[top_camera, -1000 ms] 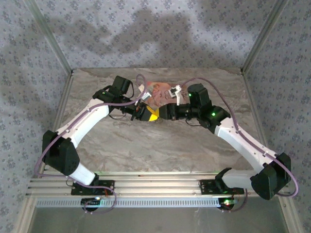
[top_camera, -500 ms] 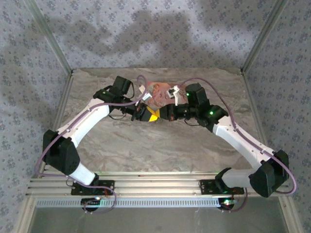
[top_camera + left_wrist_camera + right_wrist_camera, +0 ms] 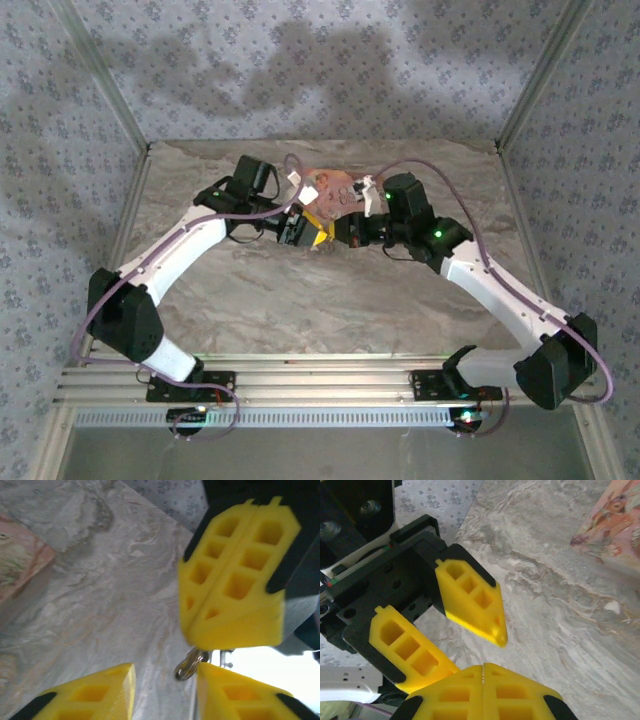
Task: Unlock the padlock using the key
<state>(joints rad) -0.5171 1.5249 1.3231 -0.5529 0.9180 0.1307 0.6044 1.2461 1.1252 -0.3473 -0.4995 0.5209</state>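
While the left gripper (image 3: 165, 680) holds its two fingers parted, the right gripper (image 3: 483, 672) clenches its two — on one key (image 3: 189, 664).

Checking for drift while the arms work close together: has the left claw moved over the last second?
Yes, slightly. In the top view the left claw has edged toward the far side of the table, closer to the pink patterned mat.

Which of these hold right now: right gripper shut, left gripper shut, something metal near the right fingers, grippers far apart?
1. The right gripper has its fingers pressed together. True.
2. The left gripper is shut. False: its fingers stand apart.
3. A small metal piece shows just below the right gripper's fingers. True.
4. The grippers sit at opposite table edges. False: they meet tip to tip beside the pink mat.
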